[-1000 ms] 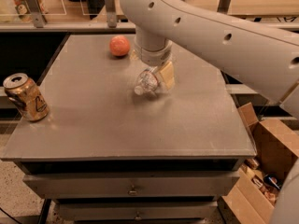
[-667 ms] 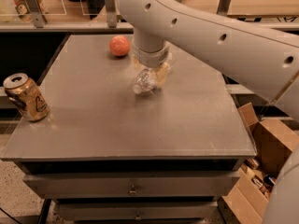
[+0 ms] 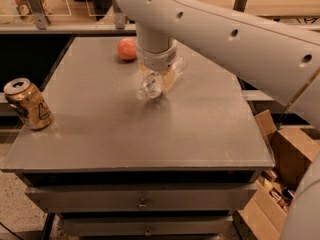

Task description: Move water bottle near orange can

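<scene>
My gripper (image 3: 158, 80) clamped on the water bottle (image 3: 149, 88) | I had carried it slightly left | orange can (image 3: 29, 104) remained well apart

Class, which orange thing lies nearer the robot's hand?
The round orange ball, beside the hand gripping the water bottle over the table; the orange can stands far off.

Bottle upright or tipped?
Tipped: the water bottle slants under the gripper, long axis running down-left, not standing.
</scene>
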`<state>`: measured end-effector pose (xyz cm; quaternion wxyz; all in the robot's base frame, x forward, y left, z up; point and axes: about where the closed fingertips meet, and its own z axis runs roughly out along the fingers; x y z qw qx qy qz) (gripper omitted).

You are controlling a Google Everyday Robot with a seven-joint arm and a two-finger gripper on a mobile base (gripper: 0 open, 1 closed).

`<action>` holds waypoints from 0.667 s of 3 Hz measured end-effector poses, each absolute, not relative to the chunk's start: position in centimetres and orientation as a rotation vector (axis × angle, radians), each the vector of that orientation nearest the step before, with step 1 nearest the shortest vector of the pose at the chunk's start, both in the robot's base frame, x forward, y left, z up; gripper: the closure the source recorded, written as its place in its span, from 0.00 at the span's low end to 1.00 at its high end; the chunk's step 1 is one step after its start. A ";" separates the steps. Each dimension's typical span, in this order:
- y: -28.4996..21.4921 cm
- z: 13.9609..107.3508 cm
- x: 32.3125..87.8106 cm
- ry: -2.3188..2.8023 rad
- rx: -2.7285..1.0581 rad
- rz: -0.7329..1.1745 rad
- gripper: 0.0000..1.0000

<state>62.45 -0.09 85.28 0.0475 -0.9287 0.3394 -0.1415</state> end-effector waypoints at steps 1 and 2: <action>-0.2 85.2 62.5 1.038 -2.832 -0.433 1.00; -0.2 85.2 62.5 1.038 -2.832 -0.433 1.00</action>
